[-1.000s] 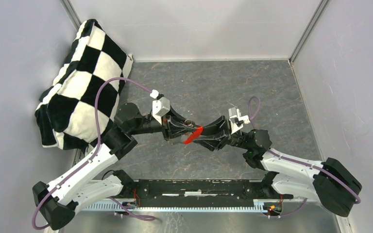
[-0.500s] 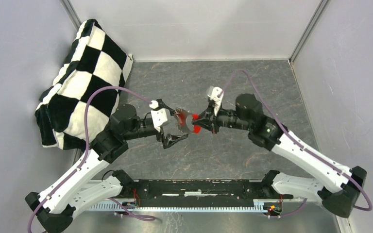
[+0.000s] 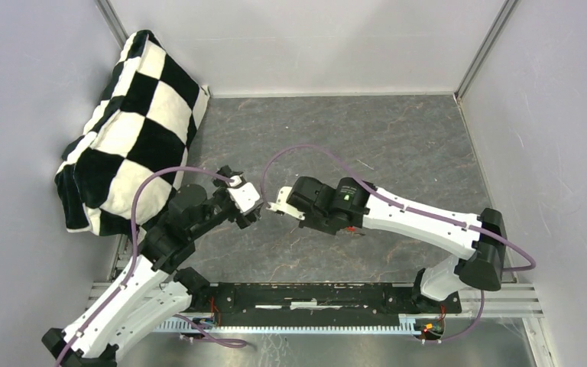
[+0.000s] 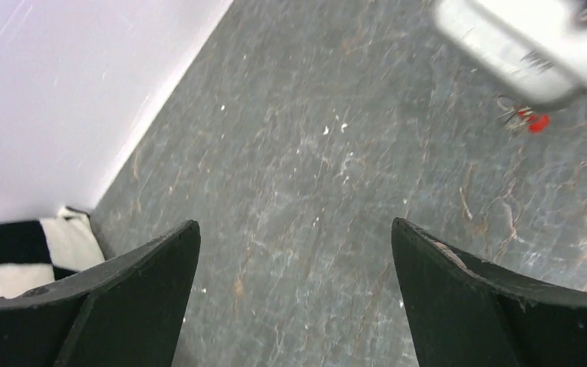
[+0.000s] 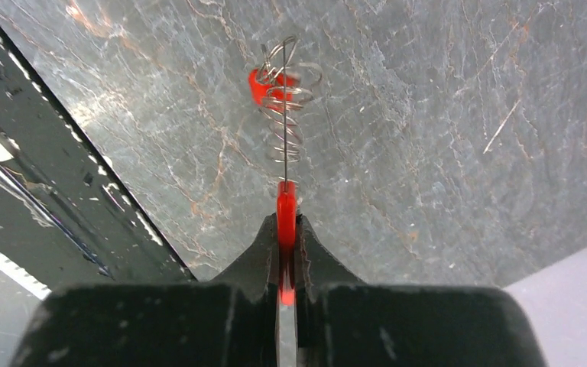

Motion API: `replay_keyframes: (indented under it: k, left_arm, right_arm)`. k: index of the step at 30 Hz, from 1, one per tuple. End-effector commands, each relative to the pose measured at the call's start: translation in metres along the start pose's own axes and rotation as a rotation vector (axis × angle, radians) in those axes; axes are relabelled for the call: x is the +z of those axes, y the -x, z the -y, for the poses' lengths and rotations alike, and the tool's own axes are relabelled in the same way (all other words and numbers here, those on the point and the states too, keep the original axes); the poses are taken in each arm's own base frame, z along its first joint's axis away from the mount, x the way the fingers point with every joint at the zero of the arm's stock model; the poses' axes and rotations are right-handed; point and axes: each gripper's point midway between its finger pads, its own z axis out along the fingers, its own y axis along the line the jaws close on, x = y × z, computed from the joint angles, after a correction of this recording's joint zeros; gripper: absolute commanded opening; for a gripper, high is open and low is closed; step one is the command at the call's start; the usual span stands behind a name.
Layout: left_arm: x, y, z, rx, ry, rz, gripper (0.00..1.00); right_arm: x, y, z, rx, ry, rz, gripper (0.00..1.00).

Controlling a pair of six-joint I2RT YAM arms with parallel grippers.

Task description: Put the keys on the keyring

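The right claw (image 5: 287, 227) is pressed shut on the red band of the keyring (image 5: 286, 200), pinching it edge-on between the two fingertips. From the band a thin wire stem and a loose metal coil stick out ahead of the claw, above the grey marbled worktop (image 4: 313, 153). Whether the far end touches the surface cannot be told. At that far end, tangled in the wire loops, sits a small red piece (image 5: 263, 84). It looks like the red head of a key, though it is too small and too mixed in with the wire to be sure it is properly threaded on.

The left claw (image 4: 294, 229) stands wide open and holds nothing; only bare worktop shows between its fingers. In its view the red piece and its wire show small in the upper right, just under a blurred white part of the right wrist. The two arms are close together near the middle of the worktop, beside the black-and-white checkered cushion (image 3: 130, 115).

As a judgement, the task is partly done at best. One key may already be on the ring, but no black-headed key shows in any view, so it has yet to be found, picked up and threaded on.
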Motion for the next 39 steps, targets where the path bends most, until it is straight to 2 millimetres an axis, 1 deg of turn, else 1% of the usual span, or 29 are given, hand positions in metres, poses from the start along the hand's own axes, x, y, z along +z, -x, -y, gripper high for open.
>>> replay_keyframes:
  k: [1,4,6,10,12,14,16,18,21,24,29,31,33,37,38,39]
  left_arm:
    - [-0.006,-0.016,-0.014,-0.007,0.099,0.0,1.0]
    - [-0.006,-0.032,0.0,-0.038,0.061,-0.018,1.0]
    - [-0.005,-0.04,0.005,-0.055,0.049,-0.032,1.0]
    - [-0.003,-0.057,0.018,-0.076,-0.004,-0.081,1.0]
    - [-0.004,-0.063,0.023,-0.089,-0.03,-0.107,1.0]
    - [-0.005,-0.069,0.026,-0.095,-0.044,-0.132,1.0]
    - [-0.006,-0.074,0.024,-0.103,-0.035,-0.152,1.0]
    - [-0.006,-0.079,0.021,-0.116,-0.016,-0.173,1.0]
    - [-0.005,-0.084,0.009,-0.149,0.034,-0.199,1.0]
    - [-0.001,-0.087,-0.007,-0.194,0.087,-0.209,1.0]
    - [0.008,-0.097,-0.027,-0.329,0.147,-0.252,1.0]
    - [0.011,-0.099,-0.029,-0.375,0.134,-0.263,1.0]
    - [0.015,-0.102,-0.029,-0.411,0.113,-0.276,1.0]
    - [0.021,-0.11,-0.024,-0.449,0.056,-0.315,1.0]
    - [0.022,-0.112,-0.021,-0.452,0.039,-0.324,1.0]
    - [0.023,-0.113,-0.02,-0.451,0.027,-0.329,1.0]
  right_arm:
    - [-0.008,0.005,0.006,-0.068,-0.066,-0.031,0.01]
    - [0.001,0.011,0.003,-0.099,-0.047,-0.026,0.01]
    - [0.011,0.008,0.0,-0.142,-0.037,-0.045,0.01]
    - [0.042,0.008,-0.016,-0.258,0.045,-0.037,0.01]
    - [0.059,0.007,-0.021,-0.305,0.086,-0.037,0.03]
    - [0.076,0.005,-0.021,-0.33,0.128,-0.055,0.07]
    - [0.09,0.007,-0.018,-0.333,0.16,-0.054,0.12]
    - [0.099,0.01,-0.013,-0.324,0.189,-0.036,0.18]
    - [0.111,0.006,-0.006,-0.319,0.201,-0.031,0.26]
    - [0.121,-0.005,0.002,-0.33,0.191,-0.03,0.29]
    - [0.131,-0.011,0.018,-0.306,0.15,-0.012,0.32]
    - [0.135,-0.015,0.029,-0.278,0.104,-0.012,0.35]
    - [0.136,-0.015,0.041,-0.245,0.062,0.01,0.4]
    - [0.129,-0.004,0.071,-0.159,-0.034,0.093,0.5]
    - [0.126,0.0,0.079,-0.14,-0.057,0.111,0.53]
    - [0.124,0.002,0.086,-0.122,-0.072,0.123,0.6]
